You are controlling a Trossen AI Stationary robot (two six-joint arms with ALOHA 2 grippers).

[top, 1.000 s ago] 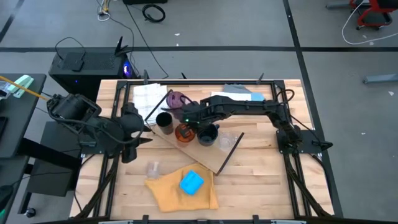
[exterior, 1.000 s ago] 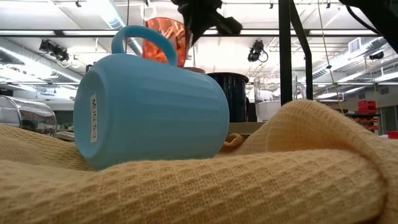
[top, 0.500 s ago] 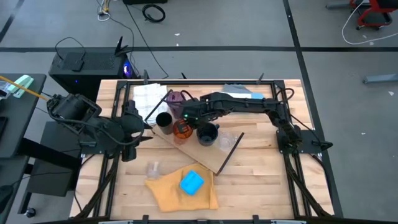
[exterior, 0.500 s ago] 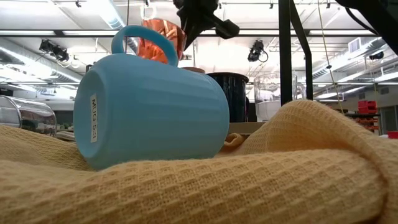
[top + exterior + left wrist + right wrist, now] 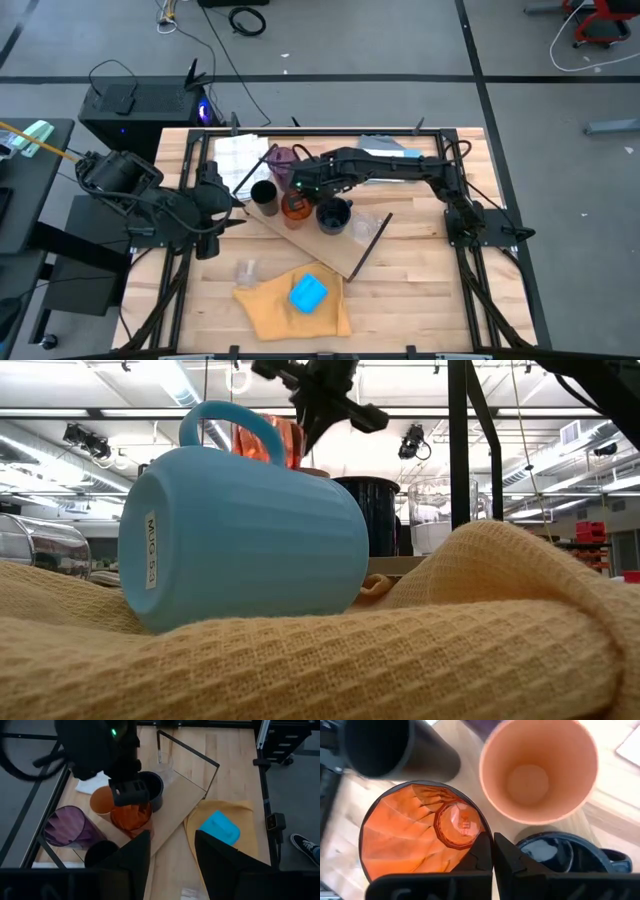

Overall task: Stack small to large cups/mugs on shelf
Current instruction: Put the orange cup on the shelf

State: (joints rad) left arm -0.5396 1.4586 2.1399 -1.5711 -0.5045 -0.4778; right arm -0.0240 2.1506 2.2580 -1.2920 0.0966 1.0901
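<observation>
Over shelf (image 5: 330, 245), right fingers (image 5: 481, 851) (nearly closed) pinching amber ribbed cup (image 5: 422, 832) rim.

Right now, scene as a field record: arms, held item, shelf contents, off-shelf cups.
right gripper: over the shelf, shut on the rim of the amber ribbed cup
left gripper: open, waiting at the table's left side
on shelf: black cup, light orange cup, navy mug, clear glass
purple tumbler: standing upright at the shelf's far end
bright blue mug: on its side on the yellow cloth, off the shelf
</observation>
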